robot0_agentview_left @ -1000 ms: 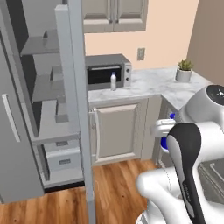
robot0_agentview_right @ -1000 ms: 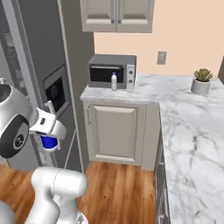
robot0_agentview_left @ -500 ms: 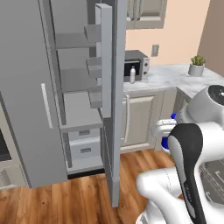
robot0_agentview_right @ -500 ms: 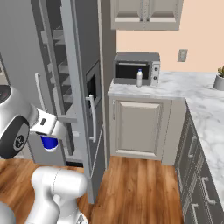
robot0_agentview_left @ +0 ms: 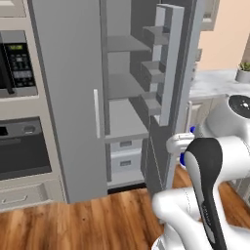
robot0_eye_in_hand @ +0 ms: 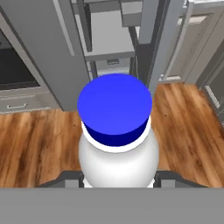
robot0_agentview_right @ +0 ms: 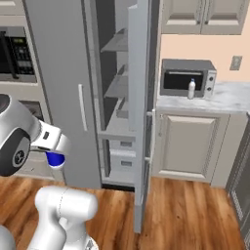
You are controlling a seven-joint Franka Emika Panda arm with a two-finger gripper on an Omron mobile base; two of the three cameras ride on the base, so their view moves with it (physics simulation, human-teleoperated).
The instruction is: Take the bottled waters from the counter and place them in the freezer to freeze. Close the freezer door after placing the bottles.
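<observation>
In the hand view a whitish bottled water [robot0_eye_in_hand: 117, 157] with a blue cap stands upright in my gripper [robot0_eye_in_hand: 118, 178], whose jaws are shut on its body. My gripper [robot0_agentview_right: 53, 154] hangs at mid height left of the freezer [robot0_agentview_right: 114, 88], the bottle's blue [robot0_agentview_right: 54, 160] showing under it. From the left base view the held bottle [robot0_agentview_left: 184, 159] peeks out beside my arm. The freezer door [robot0_agentview_right: 138, 122] is swung out edge-on, baring grey shelves. The other bottled water [robot0_agentview_right: 191, 89] stands on the counter [robot0_agentview_right: 222, 100].
A closed grey door with a pale bar handle [robot0_agentview_left: 96, 113] flanks the open compartment on the left. Wall ovens [robot0_agentview_left: 19, 97] stand further left. A toaster oven [robot0_agentview_right: 188, 77] sits behind the counter bottle. Door bins [robot0_agentview_left: 155, 73] jut inward. Wood floor [robot0_eye_in_hand: 39, 140] lies ahead.
The base has swung toward the freezer, so the whole scene slid right in both base views. The bottle stays in my grip, unchanged.
</observation>
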